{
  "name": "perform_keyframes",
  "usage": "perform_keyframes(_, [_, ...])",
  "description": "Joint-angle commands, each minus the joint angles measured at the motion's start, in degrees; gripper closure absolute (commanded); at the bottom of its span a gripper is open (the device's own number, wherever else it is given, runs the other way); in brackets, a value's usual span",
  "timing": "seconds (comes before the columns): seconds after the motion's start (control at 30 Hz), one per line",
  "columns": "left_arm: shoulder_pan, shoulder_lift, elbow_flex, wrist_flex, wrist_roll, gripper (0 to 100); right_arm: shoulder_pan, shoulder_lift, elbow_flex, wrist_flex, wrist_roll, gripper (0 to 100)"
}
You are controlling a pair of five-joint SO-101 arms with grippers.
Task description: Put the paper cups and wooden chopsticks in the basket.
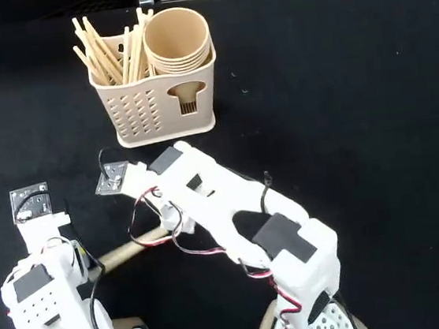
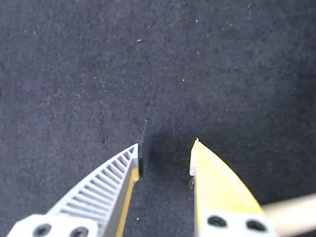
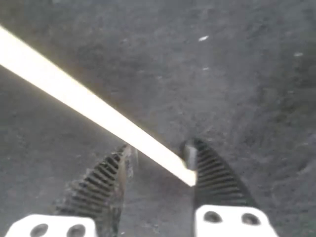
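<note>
1. Right, the black table (image 1: 357, 117) spreads under everything, both arms out over its near side.
2. Next biggest, the right arm (image 1: 233, 210) stretches from the near edge across toward the left arm (image 1: 46, 311), which stands at the near left corner.
3. Further back stands the basket (image 1: 157, 108), upright, close to the right arm.
4. Paper cups (image 1: 177, 38) sit nested in a stack in one compartment of it, mouths up.
5. Beside them a bundle of wooden chopsticks (image 1: 108, 54) leans in the other compartment.
6. Down at the claws: the left gripper (image 2: 166, 143) hangs part open over bare cloth, holding nothing.
7. Over to the right gripper (image 3: 158, 146): its fingers are apart too, and the end of a loose chopstick (image 3: 74, 94) lies between them, touching one finger and clear of the other.
8. From above, that loose chopstick (image 1: 130, 252) lies flat on the table between the two arms, one end tucked under the right arm.
</note>
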Motion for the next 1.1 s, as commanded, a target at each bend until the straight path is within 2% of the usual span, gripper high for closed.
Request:
perform_keyframes(0.0, [-0.4,-0.7,-0.3,-0.9,0.3,82,-0.9,2.6,0.1,-0.5,0.4,99.1])
perform_keyframes(0.23, [-0.4,-0.7,-0.3,-0.9,0.3,82,-0.6,1.5,0.4,0.9,0.3,98.6])
perform_keyframes(0.37, [-0.4,-0.7,-0.3,-0.9,0.3,82,-0.5,-4.4,0.3,3.6,0.1,98.6])
perform_keyframes(0.6, [-0.4,-0.7,-0.3,-0.9,0.3,82,7.7,-18.0,1.0,6.5,0.0,98.6])
perform_keyframes(0.8, [-0.4,-0.7,-0.3,-0.9,0.3,82,12.9,-21.0,6.0,6.0,0.4,98.6])
perform_keyframes(1.07, [-0.4,-0.7,-0.3,-0.9,0.3,82,14.0,-20.9,13.4,-5.5,0.0,98.5])
